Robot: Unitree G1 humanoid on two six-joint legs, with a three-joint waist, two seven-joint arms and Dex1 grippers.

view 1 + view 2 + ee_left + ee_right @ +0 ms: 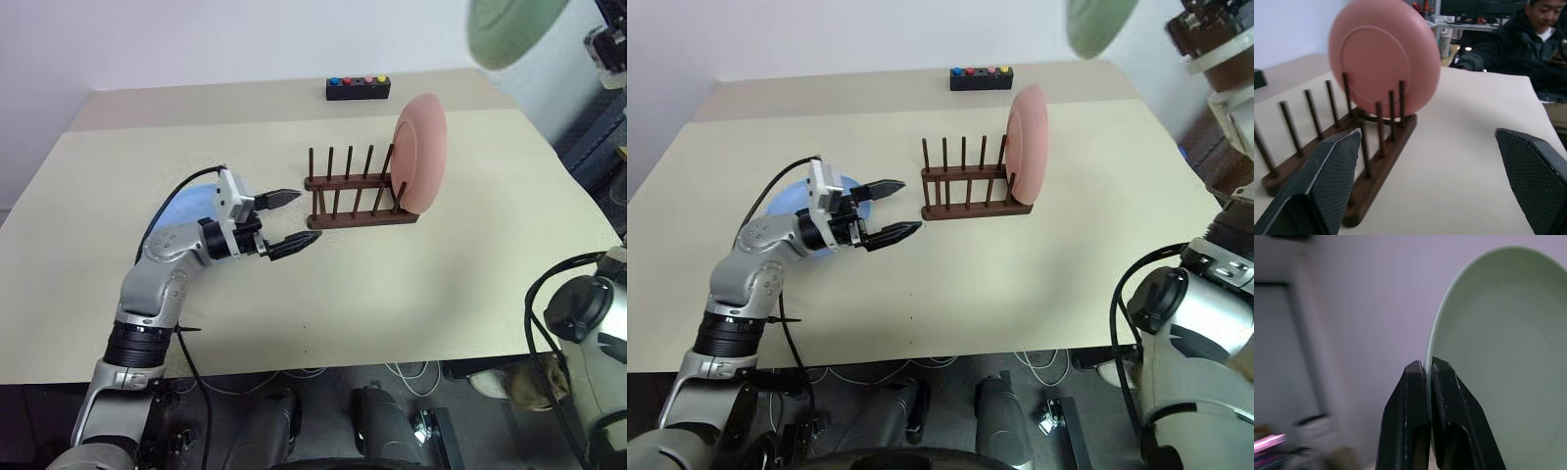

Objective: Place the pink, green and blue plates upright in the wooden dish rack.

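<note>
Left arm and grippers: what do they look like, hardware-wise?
Left arm: silver-grey segments, black ribbed ring, white block at the wrist, black cable looping alongside. Left gripper: two black tapered fingers with cross-hatched pads. Right gripper: matching black fingers.

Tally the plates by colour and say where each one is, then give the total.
Pink plate: 1, upright in the wooden dish rack.
Green plate: 1, pinched at the rim by the right claw, raised off the table.
Blue plate: 1, flat on the table behind the left claw.
Total: 3.
</note>
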